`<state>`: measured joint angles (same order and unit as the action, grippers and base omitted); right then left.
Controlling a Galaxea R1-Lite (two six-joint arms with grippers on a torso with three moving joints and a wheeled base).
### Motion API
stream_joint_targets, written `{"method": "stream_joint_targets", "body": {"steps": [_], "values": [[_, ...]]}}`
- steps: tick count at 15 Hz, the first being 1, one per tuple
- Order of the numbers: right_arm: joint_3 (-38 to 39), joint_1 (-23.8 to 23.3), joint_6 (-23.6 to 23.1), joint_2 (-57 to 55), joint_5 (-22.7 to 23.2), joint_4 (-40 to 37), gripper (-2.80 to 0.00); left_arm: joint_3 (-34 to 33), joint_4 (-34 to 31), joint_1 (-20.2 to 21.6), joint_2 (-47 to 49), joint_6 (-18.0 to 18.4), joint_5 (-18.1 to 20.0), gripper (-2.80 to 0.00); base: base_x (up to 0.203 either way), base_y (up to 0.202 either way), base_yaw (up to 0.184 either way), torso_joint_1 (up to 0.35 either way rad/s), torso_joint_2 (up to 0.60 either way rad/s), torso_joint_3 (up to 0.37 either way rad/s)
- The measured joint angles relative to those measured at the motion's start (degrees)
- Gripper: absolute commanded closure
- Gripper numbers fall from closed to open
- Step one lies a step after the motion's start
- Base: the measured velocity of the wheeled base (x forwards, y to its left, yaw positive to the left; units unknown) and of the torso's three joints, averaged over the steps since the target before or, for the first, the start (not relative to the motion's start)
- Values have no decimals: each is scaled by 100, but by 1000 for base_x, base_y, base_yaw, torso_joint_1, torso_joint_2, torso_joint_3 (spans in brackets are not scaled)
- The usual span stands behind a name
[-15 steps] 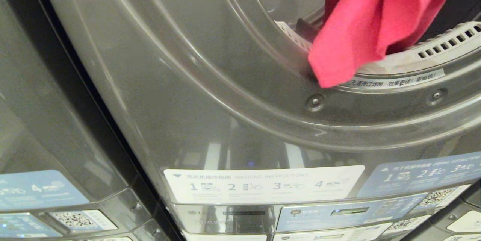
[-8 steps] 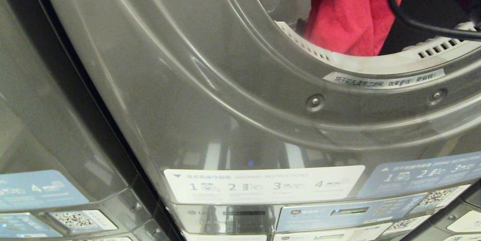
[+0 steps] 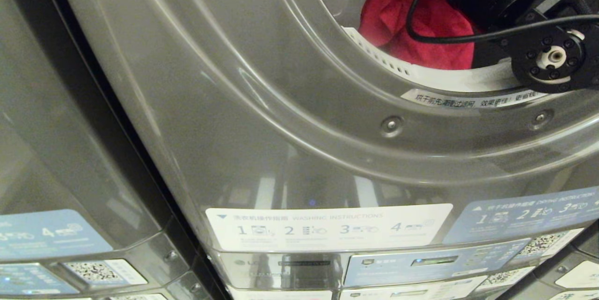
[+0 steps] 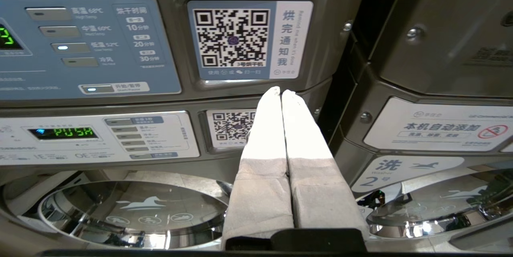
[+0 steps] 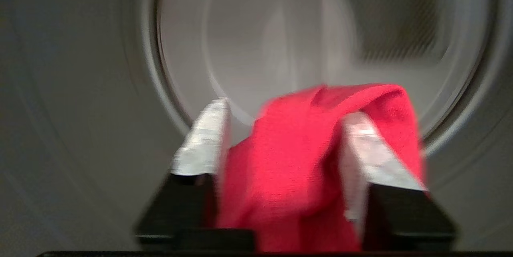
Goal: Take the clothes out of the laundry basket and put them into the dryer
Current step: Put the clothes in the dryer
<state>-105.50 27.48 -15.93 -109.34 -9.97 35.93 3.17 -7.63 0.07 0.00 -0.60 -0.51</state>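
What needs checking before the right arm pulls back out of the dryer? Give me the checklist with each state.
1. Right gripper inside the drum: ok, the drum's back wall lies ahead of it.
2. Fingers apart: ok, they stand spread.
3. Red garment free of the fingers: not ok, it drapes over one finger.
4. Garment past the dryer opening's rim: ok in the head view.
5. Arm cable clear of the rim: cannot tell.
6. Left gripper out of the way: ok, shut, facing the control panels.

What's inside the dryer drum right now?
A red garment lies inside the dryer, draped between the spread fingers of the right gripper, which reaches in. The drum floor beneath the cloth is hidden.
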Motion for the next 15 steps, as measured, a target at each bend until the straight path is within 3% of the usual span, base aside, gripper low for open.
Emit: {"method": "stream_joint_targets", "body": {"steps": [5,9,13,15], "values": [[-639,43,1046,155,17,-1872,-280,0,4,6,0,0,0,0,0,0,0,0,0,0],[-665,352,1039,525,6,-2099,-280,0,2,0,0,0,0,0,0,0,0,0,0,0],[-646,445,1217,1072,-10,-3899,-280,0,2,2,0,0,0,0,0,0,0,0,0,0],[-610,482,1257,1214,-347,-4499,-280,0,2,6,0,0,0,0,0,0,0,0,0,0]]}}
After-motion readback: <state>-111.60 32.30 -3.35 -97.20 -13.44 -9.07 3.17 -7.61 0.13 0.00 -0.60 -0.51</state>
